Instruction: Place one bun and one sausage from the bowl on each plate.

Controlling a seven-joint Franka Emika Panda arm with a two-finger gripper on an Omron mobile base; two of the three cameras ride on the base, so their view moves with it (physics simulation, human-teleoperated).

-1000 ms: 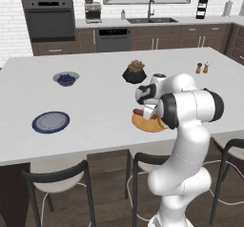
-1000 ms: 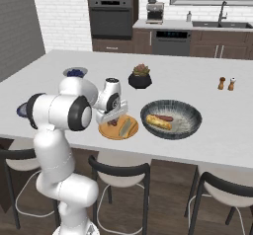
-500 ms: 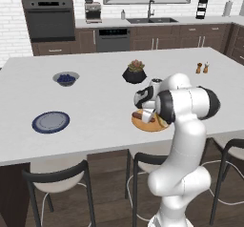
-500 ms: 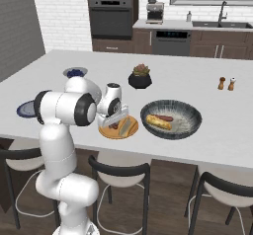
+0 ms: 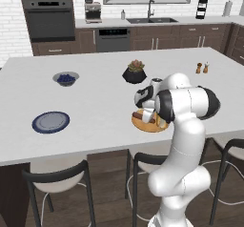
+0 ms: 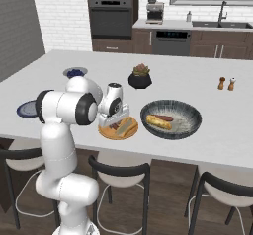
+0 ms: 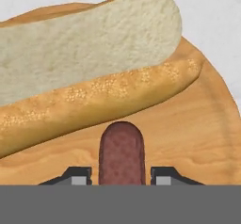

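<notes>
A: Item one, gripper (image 7: 120, 173)?
B: Down over the orange plate (image 7: 197, 124), near front edge of the counter (image 5: 95, 102). Fingertips (image 7: 77, 175) set either side of the sausage (image 7: 121, 152), slight gap visible on each side; jaws partly apart, not seen pressing. Grip on the sausage: none.

A: Sausage position?
B: Lying on the orange plate, just beside the bun (image 7: 94, 77), one rounded end toward it.

A: Bun?
B: Split, pale inside facing up, seeded crust along the lower side; resting on the same plate (image 6: 118, 129).

A: Bowl?
B: Dark grey bowl (image 6: 188, 125), just right of the orange plate in the right base view. Holding a second bun (image 6: 157, 123) and a second sausage (image 6: 166, 117).

A: Other plate?
B: Blue plate (image 5: 50, 122), well apart to the left in the left base view, bare.

A: Sundries?
B: Small blue-filled bowl (image 5: 65, 78); black plant pot (image 5: 134, 73); two shakers (image 5: 202, 68).
</notes>
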